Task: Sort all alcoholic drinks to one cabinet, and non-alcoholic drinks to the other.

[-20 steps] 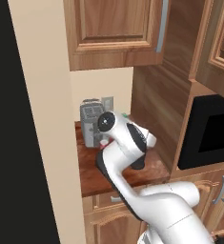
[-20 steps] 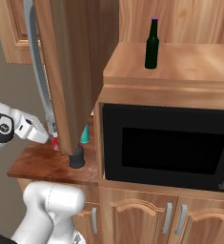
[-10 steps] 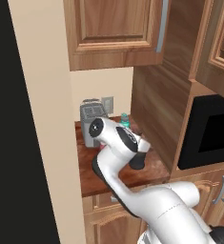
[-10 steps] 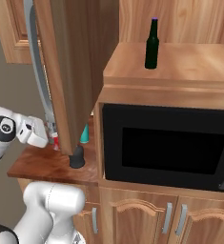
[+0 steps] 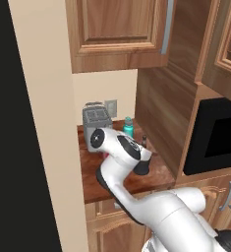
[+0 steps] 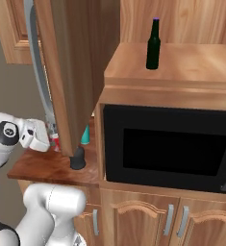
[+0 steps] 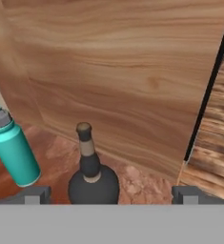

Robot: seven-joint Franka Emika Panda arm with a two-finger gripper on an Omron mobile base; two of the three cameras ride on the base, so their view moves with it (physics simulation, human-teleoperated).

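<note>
My gripper is open, and its dark fingertips frame the squat black bottle on the counter close ahead. To that bottle's left stands the teal bottle with its grey cap. In the right base view the gripper hovers left of the black bottle, with the red can partly hidden behind it and the teal bottle behind the door edge. The slim green bottle with a purple cap stands upright on top of the microwave's housing. The left base view shows the teal bottle beyond my arm.
A grey toaster sits at the back of the small brown counter. A tall wooden panel rises right behind the black bottle. An open cabinet door hangs over the counter. The black microwave is to the right.
The arm has swung round, its round joint shifting left in the left base view. The hand has drifted slightly right and lower in the right base view. The jaws stay open.
</note>
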